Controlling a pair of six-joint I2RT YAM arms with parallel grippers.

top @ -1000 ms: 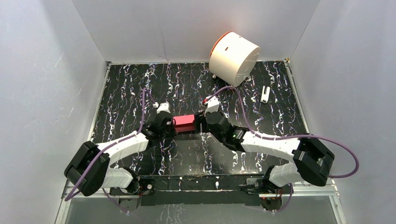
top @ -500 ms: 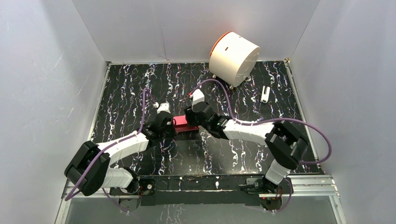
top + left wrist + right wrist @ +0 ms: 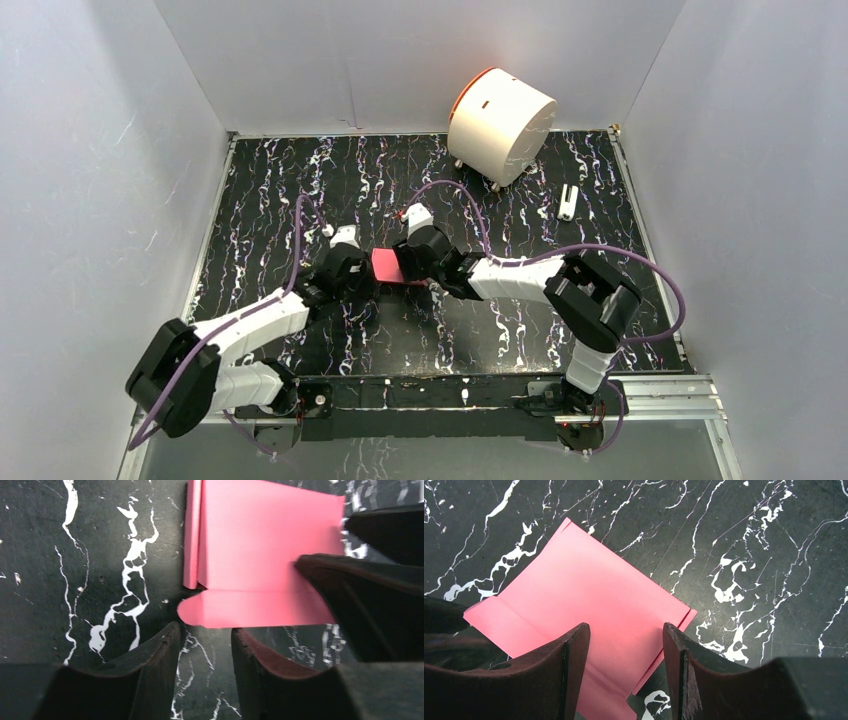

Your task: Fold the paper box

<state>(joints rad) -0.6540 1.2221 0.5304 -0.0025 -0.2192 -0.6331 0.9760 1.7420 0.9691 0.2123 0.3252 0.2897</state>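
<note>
Vs. 0.5 s ago, the R arm's elbow is folded in tighter and the right gripper [image 3: 403, 266] sits further L over the box. The L arm's elbow is lower, nearer the near-L corner. The flat pink-red thin cardboard paper box [image 3: 386, 265] lies mid-table on the black white-veined table top [image 3: 300, 190], between both grippers. R fingers are spread wide above the pink sheet [image 3: 589, 600]; can't tell if they touch it. The left gripper [image 3: 205, 632] has its fingers parted a little w/ nothing between them. A rounded tab of the box [image 3: 260, 545] lies just ahead of them. A white cylinder w/ orange rim [image 3: 500, 122] sits at the far edge.
</note>
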